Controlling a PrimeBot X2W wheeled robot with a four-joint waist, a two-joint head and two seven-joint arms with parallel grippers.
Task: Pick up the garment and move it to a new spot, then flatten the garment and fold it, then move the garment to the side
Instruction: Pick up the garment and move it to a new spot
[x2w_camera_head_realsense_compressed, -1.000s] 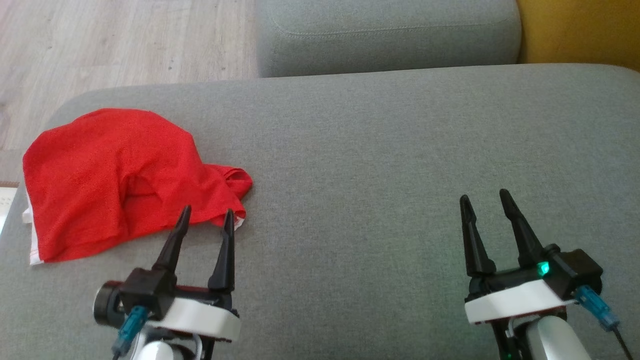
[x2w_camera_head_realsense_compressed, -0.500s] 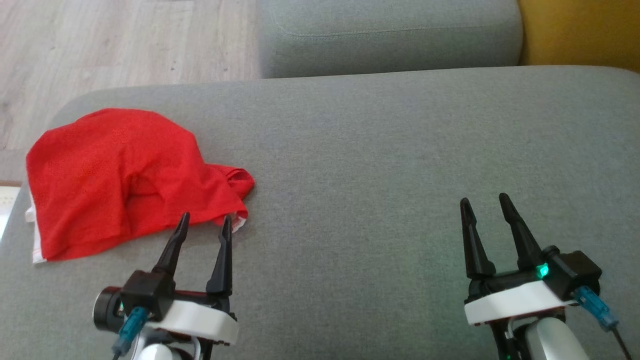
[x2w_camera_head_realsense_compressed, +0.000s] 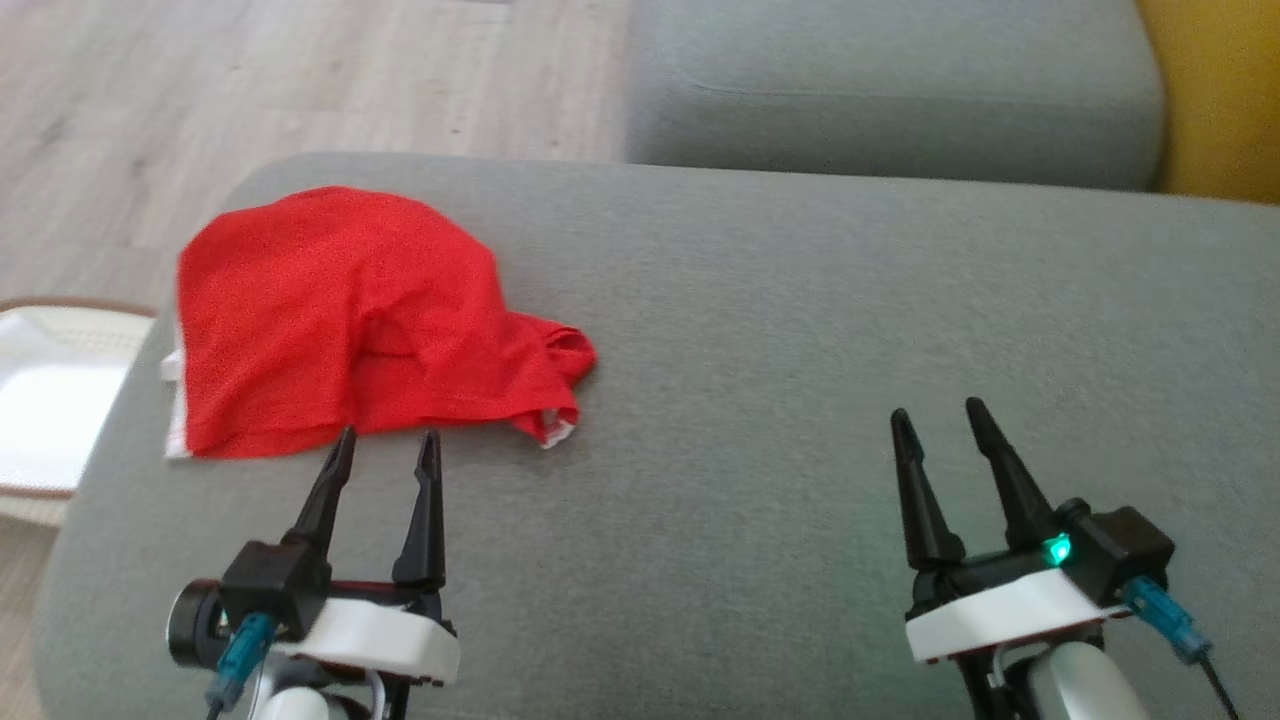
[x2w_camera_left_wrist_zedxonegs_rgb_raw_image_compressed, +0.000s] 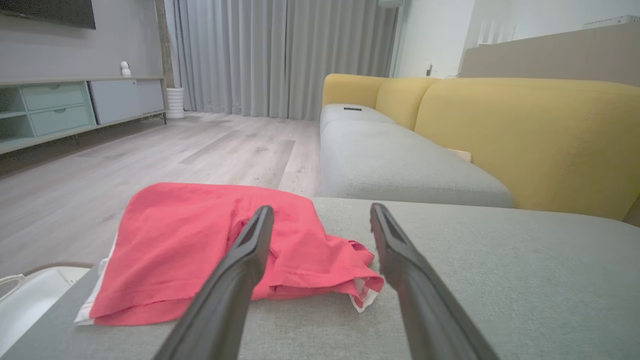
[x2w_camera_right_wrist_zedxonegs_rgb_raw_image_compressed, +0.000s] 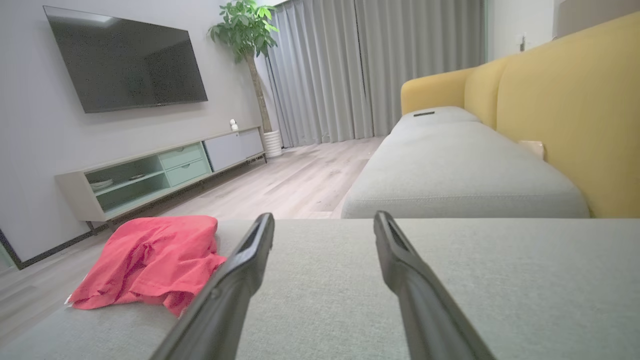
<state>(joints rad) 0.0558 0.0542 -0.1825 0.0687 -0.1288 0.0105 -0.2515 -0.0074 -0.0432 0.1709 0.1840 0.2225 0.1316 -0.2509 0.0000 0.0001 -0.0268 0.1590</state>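
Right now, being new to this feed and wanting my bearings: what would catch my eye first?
The crumpled red garment, lying at the left end of the grey cushion. The left gripper is open at its near edge, and the right gripper is open over bare cushion to the right.

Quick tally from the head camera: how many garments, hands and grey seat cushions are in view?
Red garment: 1
Hands: 2 (left hand, right hand, both open)
Grey seat cushions: 2 (near cushion, far cushion)
Total: 5
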